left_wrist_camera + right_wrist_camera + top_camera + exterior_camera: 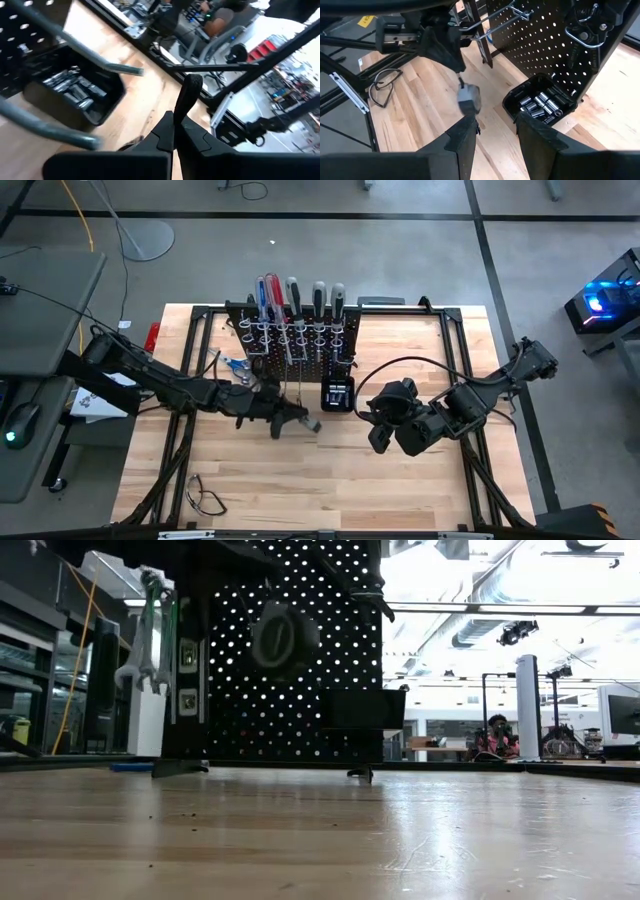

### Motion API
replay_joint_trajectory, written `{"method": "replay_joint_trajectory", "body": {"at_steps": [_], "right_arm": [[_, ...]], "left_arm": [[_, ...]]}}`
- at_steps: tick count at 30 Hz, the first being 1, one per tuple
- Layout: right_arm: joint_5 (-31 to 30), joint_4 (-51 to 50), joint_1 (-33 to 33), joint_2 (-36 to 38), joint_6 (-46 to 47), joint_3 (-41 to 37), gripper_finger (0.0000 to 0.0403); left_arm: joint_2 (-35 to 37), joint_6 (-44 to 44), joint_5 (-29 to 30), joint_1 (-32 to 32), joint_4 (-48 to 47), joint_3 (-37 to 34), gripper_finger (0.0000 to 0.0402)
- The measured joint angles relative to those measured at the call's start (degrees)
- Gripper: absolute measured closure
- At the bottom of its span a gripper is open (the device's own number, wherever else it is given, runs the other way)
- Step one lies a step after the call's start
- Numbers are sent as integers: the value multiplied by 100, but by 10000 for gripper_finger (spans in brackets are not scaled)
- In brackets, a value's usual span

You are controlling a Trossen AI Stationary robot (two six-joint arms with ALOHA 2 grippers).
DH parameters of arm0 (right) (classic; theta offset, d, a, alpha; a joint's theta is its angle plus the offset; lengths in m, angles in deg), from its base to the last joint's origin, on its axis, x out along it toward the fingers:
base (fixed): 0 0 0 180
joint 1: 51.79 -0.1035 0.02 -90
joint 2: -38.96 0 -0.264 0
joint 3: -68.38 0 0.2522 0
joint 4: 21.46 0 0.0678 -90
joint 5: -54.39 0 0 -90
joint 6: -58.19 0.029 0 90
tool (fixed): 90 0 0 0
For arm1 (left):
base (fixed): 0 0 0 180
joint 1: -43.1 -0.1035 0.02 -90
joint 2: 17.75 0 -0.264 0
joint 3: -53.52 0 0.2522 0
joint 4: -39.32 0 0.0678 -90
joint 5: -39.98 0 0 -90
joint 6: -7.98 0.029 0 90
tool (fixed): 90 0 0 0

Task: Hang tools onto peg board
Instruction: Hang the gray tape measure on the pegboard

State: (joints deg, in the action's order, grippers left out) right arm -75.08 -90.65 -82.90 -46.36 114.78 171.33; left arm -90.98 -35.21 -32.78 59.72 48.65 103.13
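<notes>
- No brand or writing is readable anywhere.
- Glasses (204, 498) lie near the table's (330, 480) front-left corner.
- Left gripper (297, 420), mid-table before the board, is clamped on a dark tool (187, 95).
- Right gripper (383, 430) hangs alongside, fingers (462, 142) parted, empty.
- Socket box (337, 394) touches the board's (300, 680) foot; high and wrist views show its sockets.
- 5 screwdrivers (290, 298) stand atop the board at the back edge.
- Only the low view shows wrenches (148, 635) hanging.

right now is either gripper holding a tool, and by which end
The left gripper is shut on a slim tool, gripping its thin dark shaft, the grey end free. The right gripper is open and holds nothing.
</notes>
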Motion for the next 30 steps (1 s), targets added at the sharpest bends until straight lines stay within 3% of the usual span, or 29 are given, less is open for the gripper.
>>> {"method": "replay_joint_trajectory", "body": {"at_steps": [20, 30], "right_arm": [[0, -1, 0, 0, 17, 0, 270], [0, 2, 0, 0, 36, 0, 270]], "left_arm": [[0, -332, 452, -196, 42, 0, 401], [0, -490, 263, -219, -117, -1, 401]]}}
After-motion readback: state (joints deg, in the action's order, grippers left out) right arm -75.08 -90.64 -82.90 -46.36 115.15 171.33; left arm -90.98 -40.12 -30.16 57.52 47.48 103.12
